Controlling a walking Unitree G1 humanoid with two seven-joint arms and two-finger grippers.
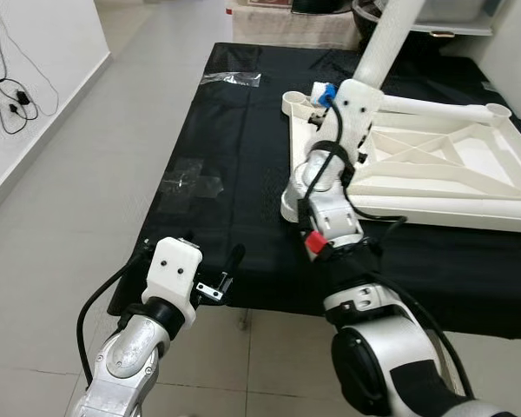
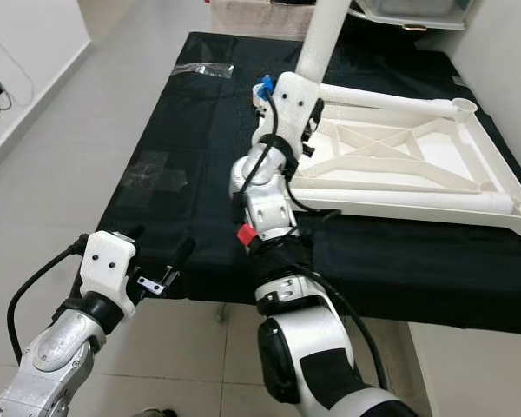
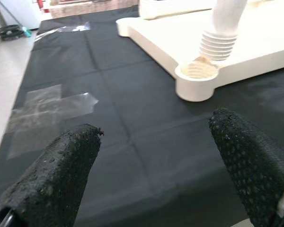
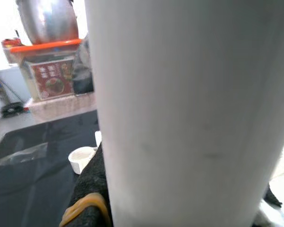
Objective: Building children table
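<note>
A white children's table top [image 1: 434,165] lies upside down on the black-covered table [image 1: 243,156]. My right gripper [image 1: 358,94] is shut on a white table leg [image 1: 386,39], which it holds tilted above the top's near left corner. In the left wrist view the leg's threaded end [image 3: 220,40] hovers just over the corner socket [image 3: 196,78], a little off its centre. My left gripper [image 3: 156,137] is open and holds nothing, low at the black table's front edge with its fingers [image 1: 234,259] pointing toward that socket.
Patches of clear tape [image 1: 191,178] and a clear plastic wrapper [image 1: 230,78] lie on the black cloth. More sockets [image 1: 497,111] sit at the top's far corners. Tiled floor [image 1: 95,174] runs along the left, with cables [image 1: 13,95] by the white wall. Boxes [image 1: 286,26] stand behind the table.
</note>
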